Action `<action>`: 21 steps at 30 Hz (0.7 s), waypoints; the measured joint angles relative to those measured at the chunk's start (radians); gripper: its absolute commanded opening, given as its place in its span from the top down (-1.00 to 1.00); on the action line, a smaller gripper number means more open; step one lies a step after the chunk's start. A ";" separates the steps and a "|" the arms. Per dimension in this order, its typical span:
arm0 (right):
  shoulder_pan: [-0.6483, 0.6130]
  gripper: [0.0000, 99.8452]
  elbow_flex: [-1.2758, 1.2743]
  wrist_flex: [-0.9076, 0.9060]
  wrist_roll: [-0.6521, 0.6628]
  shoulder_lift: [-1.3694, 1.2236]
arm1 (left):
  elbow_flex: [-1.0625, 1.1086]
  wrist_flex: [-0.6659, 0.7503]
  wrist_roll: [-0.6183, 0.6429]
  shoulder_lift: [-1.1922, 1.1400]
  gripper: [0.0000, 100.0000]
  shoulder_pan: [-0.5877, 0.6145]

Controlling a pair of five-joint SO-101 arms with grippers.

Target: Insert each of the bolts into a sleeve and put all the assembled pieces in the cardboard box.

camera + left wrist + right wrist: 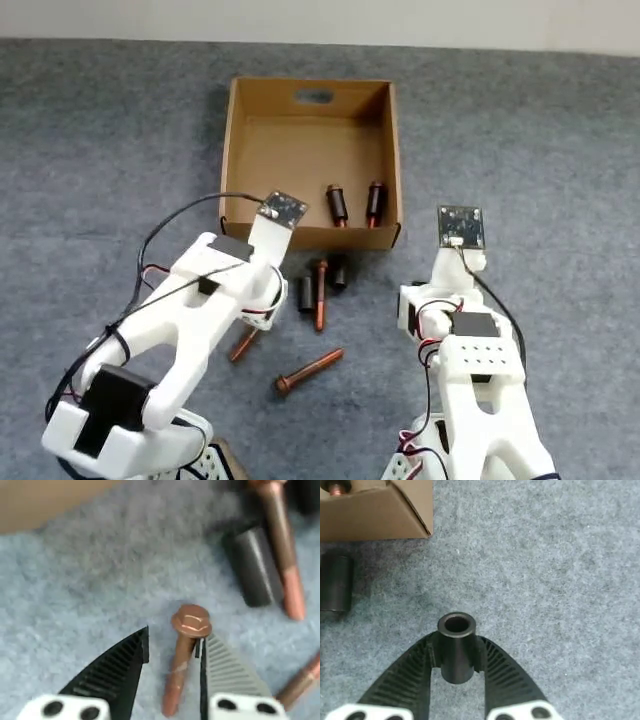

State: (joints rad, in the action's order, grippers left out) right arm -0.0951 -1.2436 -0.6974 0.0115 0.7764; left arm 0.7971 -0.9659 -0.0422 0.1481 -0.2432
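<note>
On the table (560,150), before the front wall of the cardboard box (310,237), the left gripper (172,642) has its jaws narrowly open around a bolt (181,667). The right gripper (456,652) grips 1 sleeve (456,630). The bolt touches only 1 finger, so closing could roll it away.

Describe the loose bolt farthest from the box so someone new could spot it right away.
Find the cardboard box; two black sleeves lie just outside its front wall. Farther out still, the last copper bolt lies slanted and alone, no sleeve beside it, nothing covering it.
</note>
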 measured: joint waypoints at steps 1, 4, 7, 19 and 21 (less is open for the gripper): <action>0.000 0.99 0.000 0.000 0.000 0.000 | 0.000 0.009 0.000 0.000 0.66 0.003; 0.000 0.99 0.000 0.000 0.000 0.000 | 0.000 0.021 0.000 -0.002 0.66 0.002; 0.000 0.99 0.000 0.000 0.000 0.000 | 0.000 0.021 0.000 -0.002 0.66 -0.002; 0.000 0.99 0.000 0.000 0.000 0.000 | -0.060 0.041 0.002 -0.101 1.00 -0.040; 0.000 0.99 0.000 0.000 0.000 0.000 | -0.077 0.028 0.003 -0.118 0.97 -0.046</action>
State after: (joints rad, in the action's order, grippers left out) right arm -0.0951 -1.2436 -0.6974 0.0115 0.7764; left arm 0.7204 -0.9383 -0.0391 0.0299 -0.2892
